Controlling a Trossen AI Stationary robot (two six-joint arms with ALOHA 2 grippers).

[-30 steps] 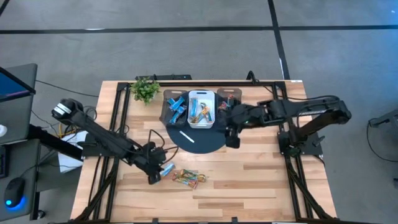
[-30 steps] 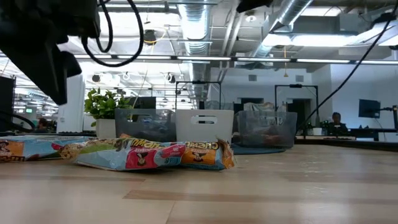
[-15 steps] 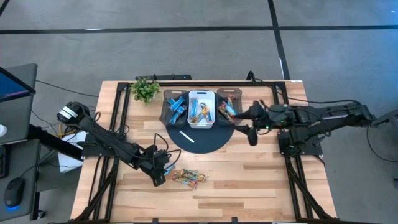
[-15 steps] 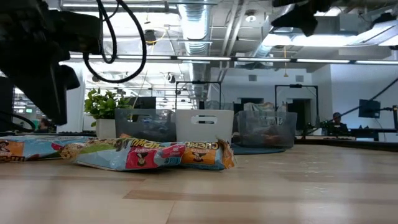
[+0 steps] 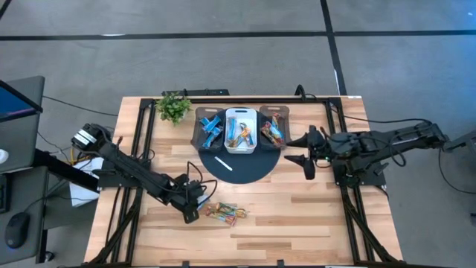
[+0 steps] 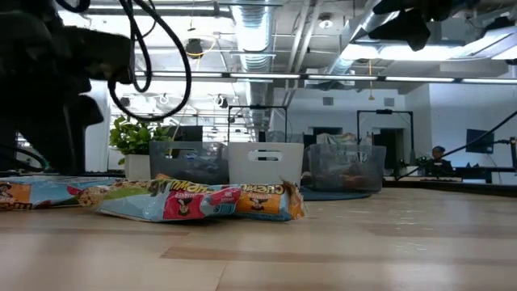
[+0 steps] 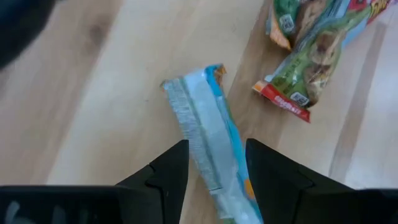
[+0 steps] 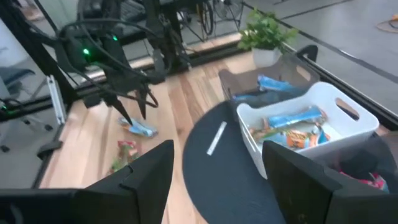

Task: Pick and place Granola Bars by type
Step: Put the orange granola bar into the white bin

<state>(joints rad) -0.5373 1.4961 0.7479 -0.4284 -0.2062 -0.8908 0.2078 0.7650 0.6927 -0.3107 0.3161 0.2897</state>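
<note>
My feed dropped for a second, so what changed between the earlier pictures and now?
The right end effector drew back from the bins toward the table's right side, open and empty. The left end effector lowered over the blue bar, fingers astride it. The white bin, white stick and loose bars stayed put.

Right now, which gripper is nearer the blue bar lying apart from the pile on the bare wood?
Left. The left gripper straddles the blue bar, fingers open. The right gripper hangs far off, beside the dark mat.
</note>
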